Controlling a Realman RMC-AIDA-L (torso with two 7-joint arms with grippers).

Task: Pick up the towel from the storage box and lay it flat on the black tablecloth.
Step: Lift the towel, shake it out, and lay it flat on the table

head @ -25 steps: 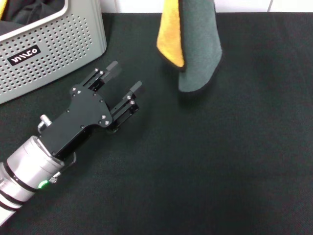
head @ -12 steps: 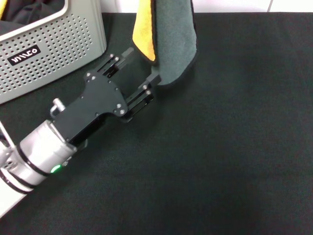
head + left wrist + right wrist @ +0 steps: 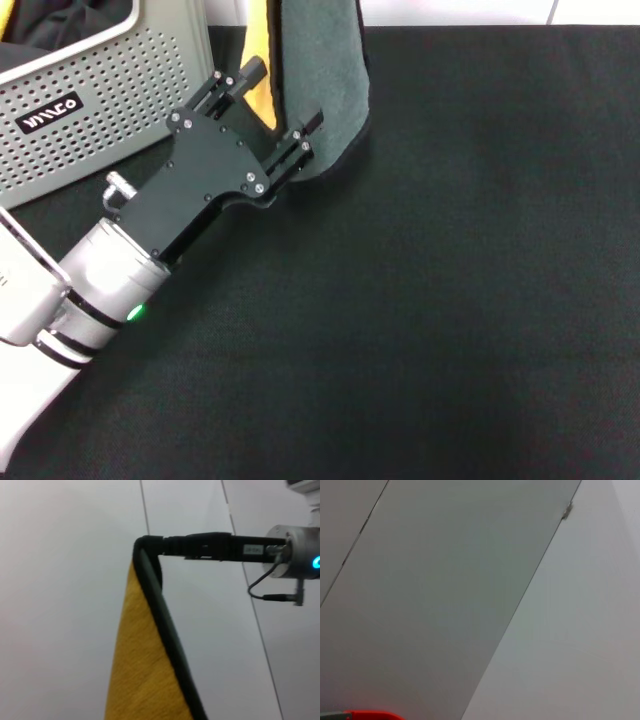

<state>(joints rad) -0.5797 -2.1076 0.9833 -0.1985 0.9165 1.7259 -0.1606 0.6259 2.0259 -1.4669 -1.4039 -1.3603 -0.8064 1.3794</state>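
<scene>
Towel: I see the towel (image 3: 318, 90) hanging folded over the black tablecloth (image 3: 450, 300), beside the storage box (image 3: 110, 90).
Right gripper: the right gripper (image 3: 150, 545) pinches 1 top corner so it drapes.
Left gripper: the left gripper (image 3: 280, 105) is spread around the hanging edge, I judge to catch a 2nd corner.

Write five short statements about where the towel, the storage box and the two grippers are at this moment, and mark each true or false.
1. The towel hangs in the air above the black tablecloth. True.
2. The towel lies inside the storage box. False: it is outside, beside the box.
3. The left gripper is open at the towel's lower edge. True.
4. The right gripper pinches the towel's top corner. True.
5. The towel is spread flat. False: it hangs folded, yellow-orange and grey-green faces showing.
</scene>
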